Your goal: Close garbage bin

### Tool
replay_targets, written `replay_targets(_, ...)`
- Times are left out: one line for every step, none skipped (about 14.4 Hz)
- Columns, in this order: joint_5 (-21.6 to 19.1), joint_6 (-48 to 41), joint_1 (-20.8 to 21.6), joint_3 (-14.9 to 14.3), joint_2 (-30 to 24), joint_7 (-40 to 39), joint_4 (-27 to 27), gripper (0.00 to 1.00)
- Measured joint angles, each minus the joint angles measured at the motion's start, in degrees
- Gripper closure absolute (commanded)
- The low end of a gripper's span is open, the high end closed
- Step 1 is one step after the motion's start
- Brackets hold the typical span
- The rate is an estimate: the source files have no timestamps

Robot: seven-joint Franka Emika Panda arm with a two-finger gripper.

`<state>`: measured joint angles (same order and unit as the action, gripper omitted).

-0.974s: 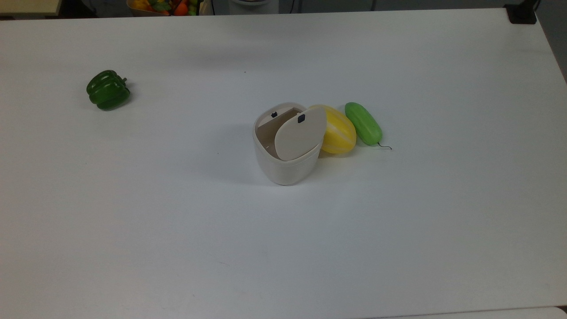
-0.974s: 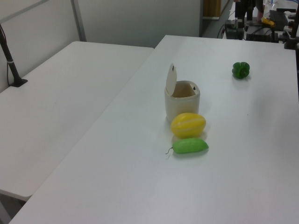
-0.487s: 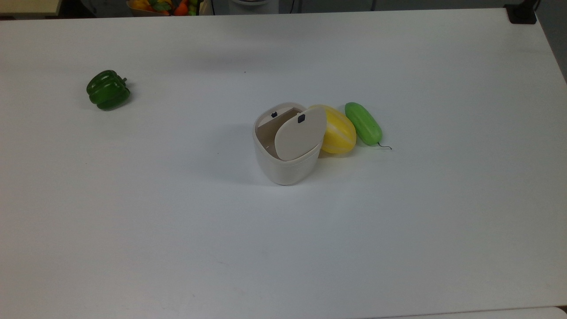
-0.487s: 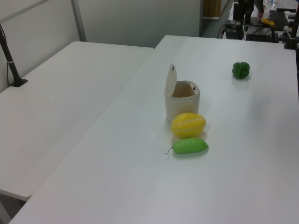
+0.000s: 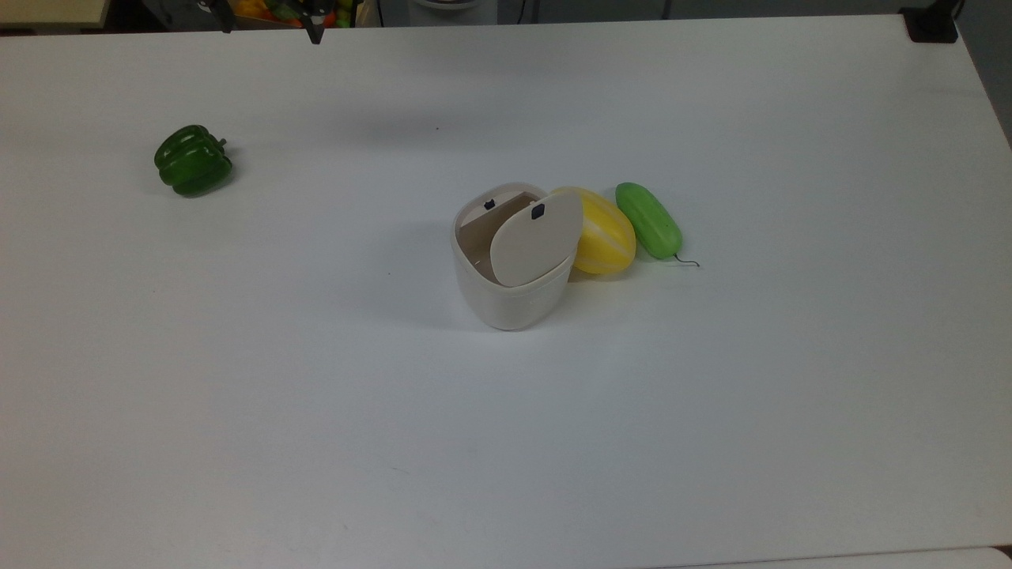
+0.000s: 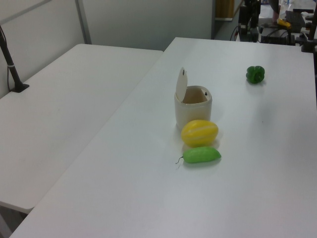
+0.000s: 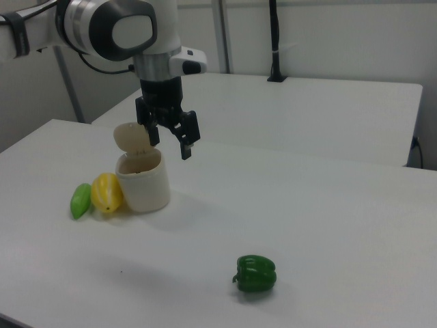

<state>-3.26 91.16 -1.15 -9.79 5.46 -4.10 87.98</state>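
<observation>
While the garbage bin (image 5: pixel 510 269) stands mid-table (image 5: pixel 506 442) with its lid (image 5: pixel 536 237) tipped up, the tool (image 7: pixel 168 142) hangs in the air with fingers spread wide, gripping nothing. Just beside the bin lie a yellow melon (image 5: pixel 605 233) and a green cucumber (image 5: pixel 648 220); a green pepper (image 5: pixel 193 160) sits well apart.

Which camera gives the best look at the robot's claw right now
The right view: the claw appears whole there, fingers spread and pointing down, empty, above the table beside the garbage bin. In the top view its finger tips just poke in at the upper edge; the left view has dark arm parts at the far table end.
</observation>
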Motion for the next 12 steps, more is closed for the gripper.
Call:
replay_targets(-0.6,0.0,0.1,0.0,0.0,0.0,0.0,0.00)
replay_targets(-1.4,0.0,0.1,0.0,0.0,0.0,0.0,0.01)
replay_targets(-1.9,0.0,0.2,0.0,-0.1,0.0,-0.1,0.06)
replay_targets(-2.3,0.0,0.2,0.0,-0.2,0.0,-0.2,0.12)
replay_targets(-2.8,0.0,0.2,0.0,-0.3,0.0,-0.2,0.20)
replay_targets(-3.2,0.0,0.2,0.0,-0.5,0.0,-0.3,0.29)
replay_targets(-3.6,-0.1,0.2,0.0,-0.7,0.0,-0.3,0.40)
replay_targets(-3.7,-0.7,0.2,0.0,-0.9,0.0,-0.3,0.50)
replay_targets(-3.8,-1.7,0.3,0.0,-1.2,0.0,-0.3,0.60)
replay_targets(-3.9,-2.6,0.4,0.0,-1.5,0.0,-0.3,0.69)
replay_targets(-4.0,-3.3,0.5,0.0,-1.9,0.0,-0.3,0.77)
replay_targets(-4.4,-3.7,0.6,0.1,-2.2,-0.1,-0.3,0.83)
